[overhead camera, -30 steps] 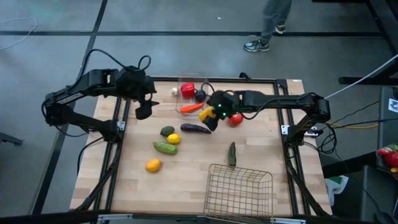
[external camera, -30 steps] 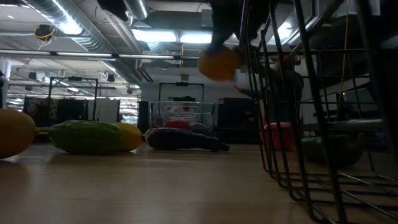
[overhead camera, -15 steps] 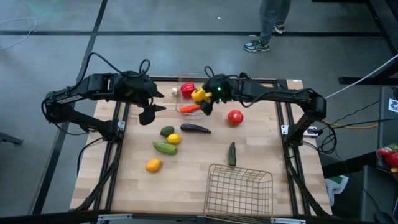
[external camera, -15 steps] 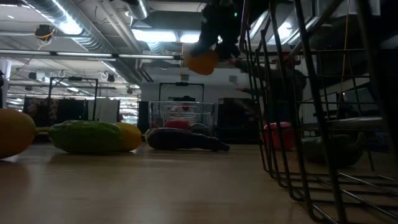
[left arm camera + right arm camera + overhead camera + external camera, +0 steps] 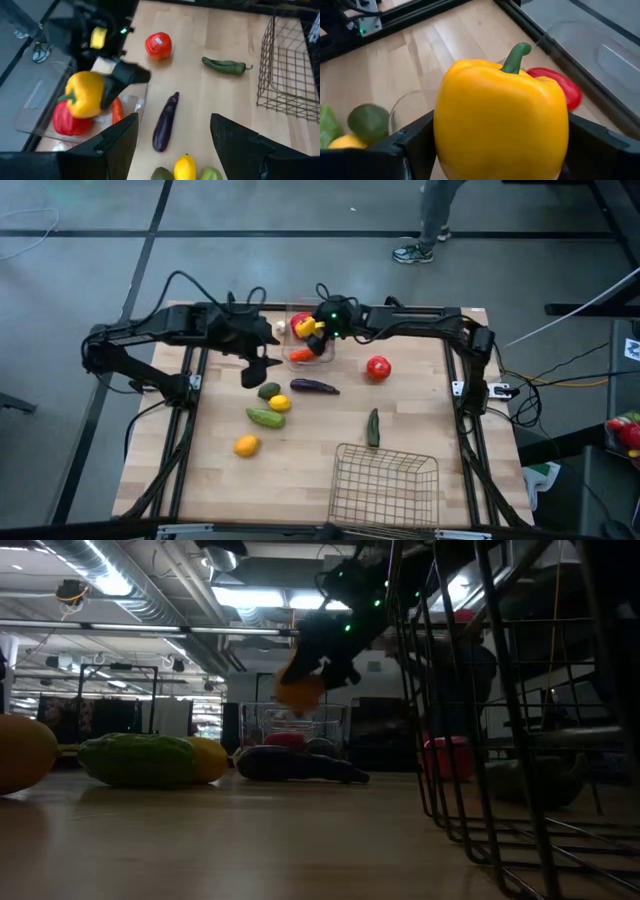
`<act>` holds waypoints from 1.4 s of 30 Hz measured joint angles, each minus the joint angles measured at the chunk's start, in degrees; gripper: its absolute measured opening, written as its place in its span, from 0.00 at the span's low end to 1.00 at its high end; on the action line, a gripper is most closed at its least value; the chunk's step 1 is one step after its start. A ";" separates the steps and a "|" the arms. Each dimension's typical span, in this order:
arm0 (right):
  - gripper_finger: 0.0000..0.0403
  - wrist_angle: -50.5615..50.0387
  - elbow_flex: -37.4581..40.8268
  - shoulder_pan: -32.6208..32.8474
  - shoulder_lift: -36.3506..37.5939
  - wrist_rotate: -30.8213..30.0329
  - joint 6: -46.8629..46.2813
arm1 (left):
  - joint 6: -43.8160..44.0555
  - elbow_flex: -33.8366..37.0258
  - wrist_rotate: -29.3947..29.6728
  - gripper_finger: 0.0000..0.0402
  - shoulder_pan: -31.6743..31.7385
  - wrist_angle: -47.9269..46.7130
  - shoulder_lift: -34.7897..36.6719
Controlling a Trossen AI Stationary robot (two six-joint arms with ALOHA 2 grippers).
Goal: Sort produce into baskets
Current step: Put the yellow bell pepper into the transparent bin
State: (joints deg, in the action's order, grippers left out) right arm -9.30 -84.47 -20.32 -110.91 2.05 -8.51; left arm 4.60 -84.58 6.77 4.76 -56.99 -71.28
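High view: right tool clamps yellow pepper above clear bin; left tool empty, jaws apart, beside bin.
Low view: pepper raised over bin.
Left wrist: wire basket well apart.
Right wrist: pepper between fingers.

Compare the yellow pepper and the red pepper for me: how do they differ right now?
The yellow pepper is gripped by the right tool above the clear bin; the red pepper already lies inside that bin. The yellow pepper's green stem is visible; the red pepper's is hidden. Both are glossy toy bell peppers.
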 joint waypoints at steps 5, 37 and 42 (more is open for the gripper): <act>0.84 2.08 0.02 0.05 -3.30 -1.09 0.75 | -0.50 0.01 -0.07 0.61 -2.05 1.04 -2.87; 0.84 4.98 0.02 0.09 -4.57 -6.02 4.21 | -0.48 0.01 -0.03 0.61 -3.98 1.04 -4.21; 0.91 4.98 0.02 0.09 -4.57 -6.04 4.33 | -0.24 0.01 -0.03 0.61 -3.98 1.02 -4.21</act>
State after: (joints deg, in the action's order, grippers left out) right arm -4.32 -84.44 -20.23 -115.48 -3.99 -4.19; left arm 4.36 -84.58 6.75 0.78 -55.96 -75.48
